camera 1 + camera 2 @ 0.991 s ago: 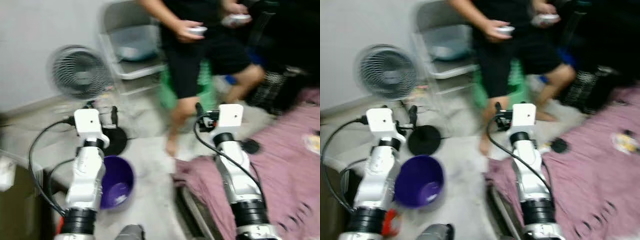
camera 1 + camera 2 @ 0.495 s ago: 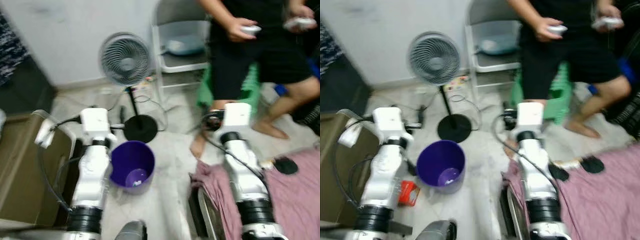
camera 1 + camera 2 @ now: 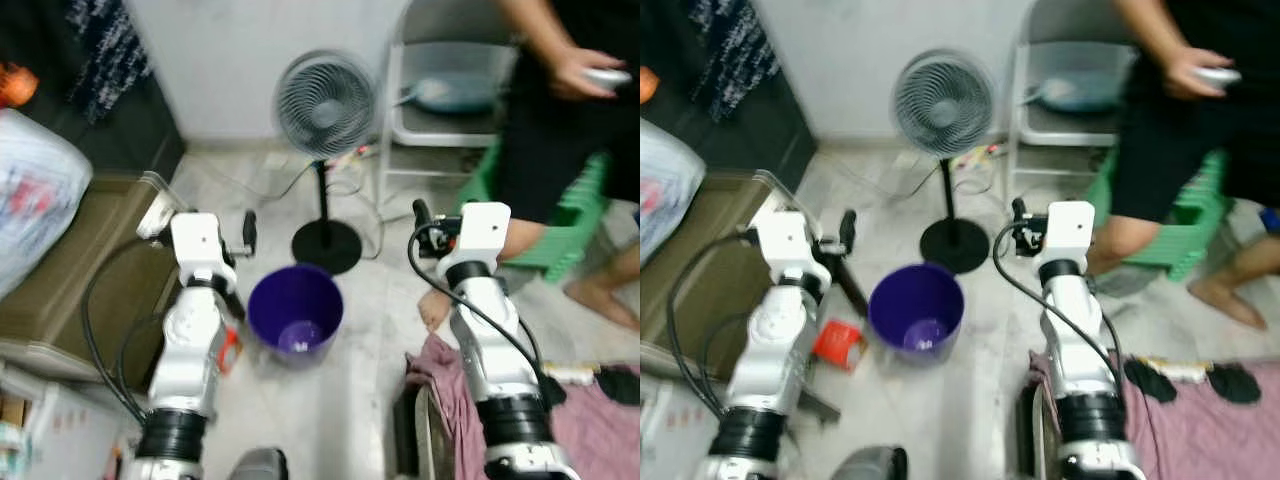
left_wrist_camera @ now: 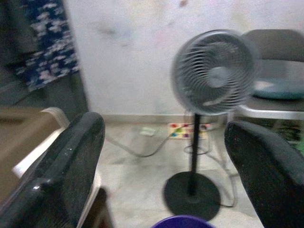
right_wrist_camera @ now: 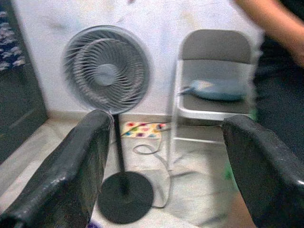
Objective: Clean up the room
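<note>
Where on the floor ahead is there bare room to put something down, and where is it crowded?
Bare floor lies between the purple bucket and the right arm, and between the fan base and the brown box. Crowded: cables behind the fan base by the folding chair, the red packet beside the bucket, and the person's feet by the green stool.

Purple bin point(image 3: 295, 315) stands upright on the floor.

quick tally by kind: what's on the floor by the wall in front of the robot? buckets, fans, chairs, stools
purple bucket: 1
pedestal fan: 1
folding chair: 1
green stool: 1
Total: 4
</note>
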`<state>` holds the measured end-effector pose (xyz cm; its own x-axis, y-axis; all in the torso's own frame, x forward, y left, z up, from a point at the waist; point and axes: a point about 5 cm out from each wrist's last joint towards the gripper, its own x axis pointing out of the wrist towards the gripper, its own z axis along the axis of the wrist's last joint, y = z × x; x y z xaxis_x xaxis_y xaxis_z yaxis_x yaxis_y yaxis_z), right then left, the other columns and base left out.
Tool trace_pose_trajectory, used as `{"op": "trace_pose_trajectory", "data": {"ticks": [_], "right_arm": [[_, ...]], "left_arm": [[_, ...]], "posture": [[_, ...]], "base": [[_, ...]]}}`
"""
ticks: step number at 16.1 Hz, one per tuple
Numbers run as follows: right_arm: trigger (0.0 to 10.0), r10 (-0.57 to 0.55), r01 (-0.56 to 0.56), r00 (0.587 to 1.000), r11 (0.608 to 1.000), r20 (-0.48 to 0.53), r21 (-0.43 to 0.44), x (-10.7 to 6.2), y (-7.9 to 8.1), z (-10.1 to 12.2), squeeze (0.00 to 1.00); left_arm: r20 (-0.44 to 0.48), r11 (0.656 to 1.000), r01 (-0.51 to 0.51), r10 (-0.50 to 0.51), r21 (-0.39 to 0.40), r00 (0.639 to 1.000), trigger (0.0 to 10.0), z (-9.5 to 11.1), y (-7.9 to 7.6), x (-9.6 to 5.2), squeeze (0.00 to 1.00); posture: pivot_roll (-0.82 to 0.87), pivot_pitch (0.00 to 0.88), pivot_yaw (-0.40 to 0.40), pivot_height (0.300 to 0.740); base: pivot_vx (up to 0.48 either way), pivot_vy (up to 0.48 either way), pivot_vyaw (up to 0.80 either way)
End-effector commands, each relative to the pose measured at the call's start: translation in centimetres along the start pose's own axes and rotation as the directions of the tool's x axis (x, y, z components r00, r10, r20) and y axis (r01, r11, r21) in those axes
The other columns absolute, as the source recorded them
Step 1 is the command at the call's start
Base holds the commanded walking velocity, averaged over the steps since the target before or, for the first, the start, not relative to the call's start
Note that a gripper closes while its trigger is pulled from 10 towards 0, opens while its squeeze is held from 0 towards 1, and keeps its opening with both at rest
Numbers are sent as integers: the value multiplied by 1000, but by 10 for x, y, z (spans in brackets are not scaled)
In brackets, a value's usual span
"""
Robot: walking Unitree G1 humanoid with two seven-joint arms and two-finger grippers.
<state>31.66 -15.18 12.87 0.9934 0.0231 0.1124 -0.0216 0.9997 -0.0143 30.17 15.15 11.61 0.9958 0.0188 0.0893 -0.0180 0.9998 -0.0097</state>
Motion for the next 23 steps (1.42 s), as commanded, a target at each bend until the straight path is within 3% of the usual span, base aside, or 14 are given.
{"op": "trace_pose_trajectory", "data": {"ticks": [1, 14, 23], "right_arm": [[10000, 6, -6, 1000, 1000, -1, 1, 1, 1, 0, 0], [10000, 3, -3, 1000, 1000, 8, 6, 4, 2, 0, 0], [10000, -13, 13, 1000, 999, -3, 38, 3, 0, -2, 0]], "left_arm": [[-3, 1000, -8, 8, -4, 1000, 10000, 0, 2, 0, 0], [2, 1000, -8, 8, 19, 1000, 10000, 0, 0, 1, 0], [13, 1000, 18, -18, 4, 1000, 10000, 1, -3, 0, 0]], "posture": [[-16, 59, 41, 740], [-9, 49, 46, 740], [-10, 58, 49, 740]], "base": [[0, 0, 769], [0, 0, 768], [0, 0, 0]]}}
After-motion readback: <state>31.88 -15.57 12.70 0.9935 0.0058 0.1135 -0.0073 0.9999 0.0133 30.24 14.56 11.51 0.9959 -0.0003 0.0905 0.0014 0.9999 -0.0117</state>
